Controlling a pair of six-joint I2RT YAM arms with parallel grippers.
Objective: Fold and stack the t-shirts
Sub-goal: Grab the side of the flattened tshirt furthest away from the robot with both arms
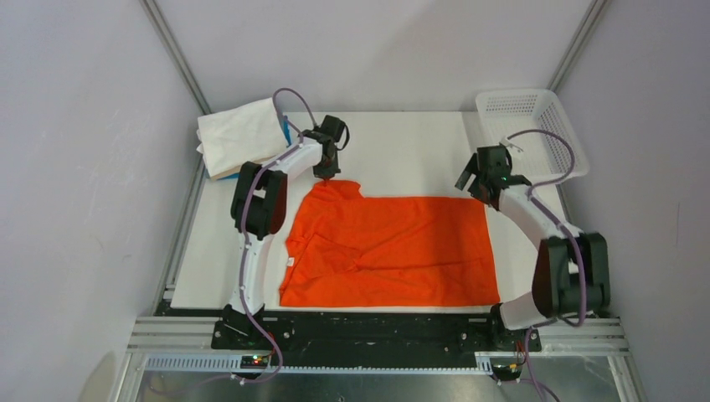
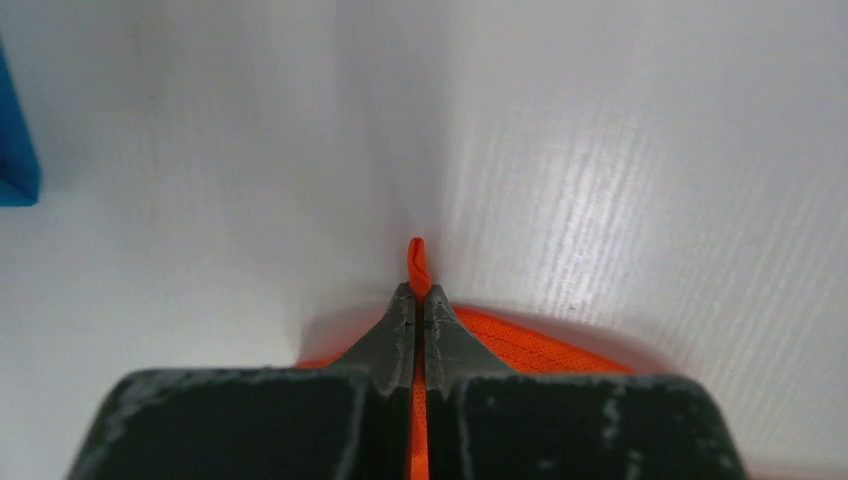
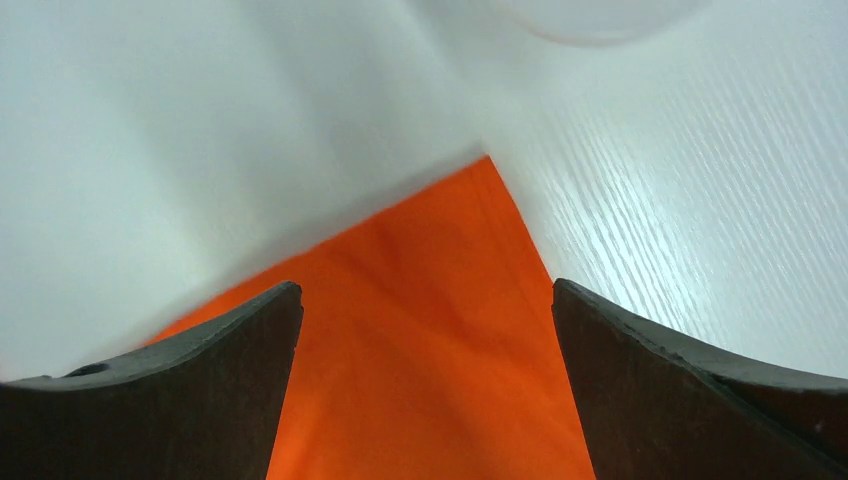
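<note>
Basket sits far-right; L gripper pinches orange t-shirt, R gripper spread wide over its corner.

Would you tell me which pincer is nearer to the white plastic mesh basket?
Right. The right pincer hovers open beside the basket's near-left corner; the left pincer, shut on the bright orange cloth t-shirt, is across the table.

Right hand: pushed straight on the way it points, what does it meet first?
Probably the orange t-shirt: its corner lies directly ahead of the open right hand, flat on the white table. How far above the cloth the hand is, the pictures don't show.
</note>
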